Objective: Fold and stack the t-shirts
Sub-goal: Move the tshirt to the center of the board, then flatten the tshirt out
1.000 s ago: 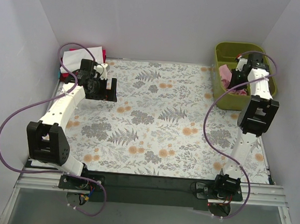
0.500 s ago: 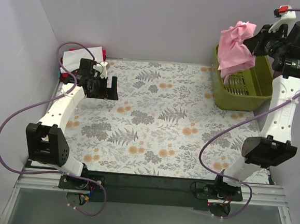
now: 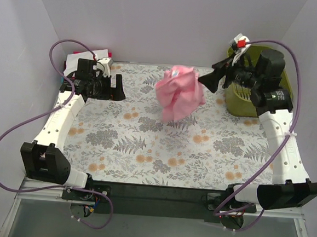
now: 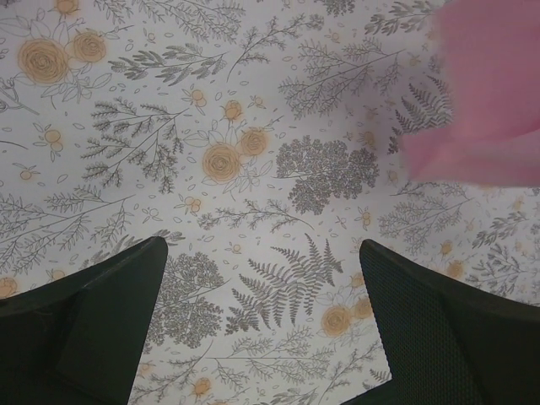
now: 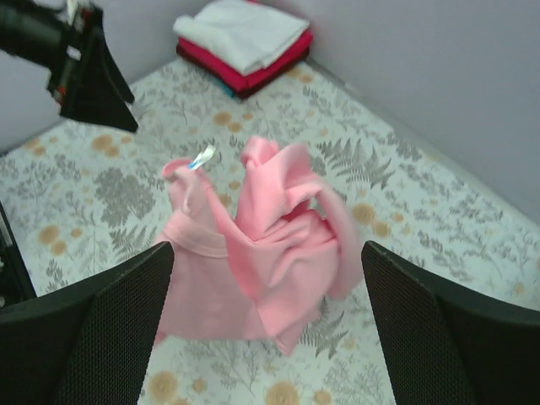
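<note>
Top external view puts the pink shirt (image 3: 181,93) as a crumpled bunch over the far middle of the surface (image 3: 145,145), between the two hands but much closer to the right one. It lies just to the left of the right hand (image 3: 214,74), which points at it from beside the green bin (image 3: 242,106). The right wrist view shows both fingers spread wide on either side of the cloth and touching none of it. Whether the bunch rests fully on the surface I cannot tell.

It has no clear long axis yet — the neckline and its tag face the far-left corner, where the folded stack (image 5: 245,38) sits. The left hand (image 3: 112,88) hovers well above the surface near that corner, spread and pinching nothing, with only a pink edge at the right of its view. The right arm reaches leftward, elbow out — judged better placed to begin spreading the cloth.
</note>
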Motion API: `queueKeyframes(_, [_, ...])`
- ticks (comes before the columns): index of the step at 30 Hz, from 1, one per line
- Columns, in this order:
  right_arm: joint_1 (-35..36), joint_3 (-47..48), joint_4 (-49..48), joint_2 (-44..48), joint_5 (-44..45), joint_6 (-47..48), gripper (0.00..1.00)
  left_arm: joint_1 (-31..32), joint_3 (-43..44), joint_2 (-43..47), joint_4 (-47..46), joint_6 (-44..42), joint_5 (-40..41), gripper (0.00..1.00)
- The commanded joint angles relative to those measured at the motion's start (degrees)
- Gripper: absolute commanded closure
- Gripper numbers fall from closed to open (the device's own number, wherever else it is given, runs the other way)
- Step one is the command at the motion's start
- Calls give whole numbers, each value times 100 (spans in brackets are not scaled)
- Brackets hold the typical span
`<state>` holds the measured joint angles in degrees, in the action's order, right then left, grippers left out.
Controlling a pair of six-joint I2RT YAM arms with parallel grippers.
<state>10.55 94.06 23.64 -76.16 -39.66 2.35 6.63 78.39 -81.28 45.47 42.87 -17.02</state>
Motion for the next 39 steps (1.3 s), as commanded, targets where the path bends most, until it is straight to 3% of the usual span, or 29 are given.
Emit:
queueKeyframes(1, [44,-686,26,268,72,607,2,-31,186,332,75,20,-267,2])
queueKeyframes(7, [53,-1469,852,163,644,1346,3,-31,-86,253,278,-595,-1329,2])
queueKeyframes(11, [271,-1978,1230,-39,740,2057,11,-31,-640,279,208,-1289,-1770,2])
queueKeyframes(13, [482,-2224,1318,-188,924,2182,21,-31,-894,174,85,-1430,-1883,2])
queueKeyframes(17, [1361,-2419,1310,-696,1188,2217,36,4,-1115,-221,-82,-1501,-2174,23])
queueKeyframes(20, [1906,-2340,1301,-1180,1556,2103,37,66,-1378,-528,-205,-1554,-2402,27])
queueKeyframes(30, [2241,-2761,1064,-1832,1831,1769,38,637,-2222,-846,-1206,-1572,-2140,29])
queueKeyframes(37, [2312,-2867,748,-2034,1857,1646,42,1059,-2610,-1083,-2051,-1255,-1121,39])
queueKeyframes(39, [2329,-2841,713,-2139,1865,1655,46,1068,-2557,-1162,-2104,-1203,-1058,47])
